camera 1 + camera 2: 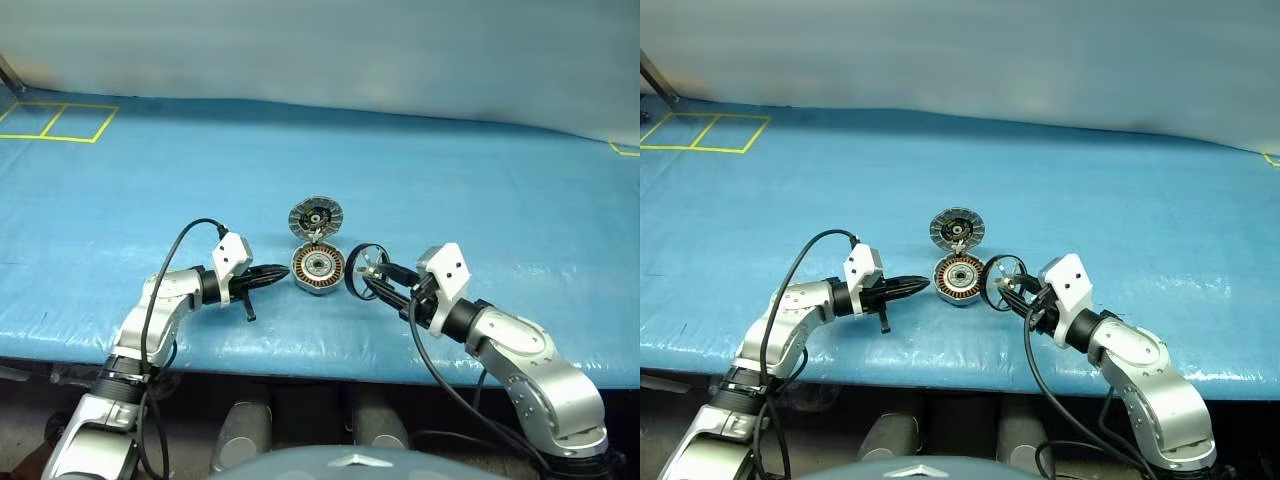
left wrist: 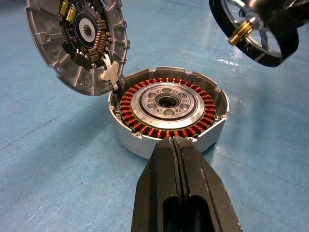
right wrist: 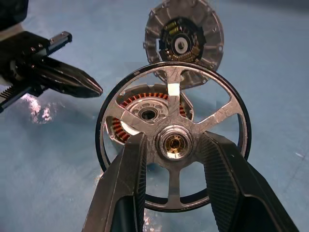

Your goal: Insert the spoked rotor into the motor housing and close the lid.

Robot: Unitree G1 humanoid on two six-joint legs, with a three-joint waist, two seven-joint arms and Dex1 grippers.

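Black left fingers, pressed together with nothing between them, point at the housing just past their tips on the blue worktop. Its lid stands open beyond it. Right fingers pinch the rotor by its hub, upright, beside the housing.
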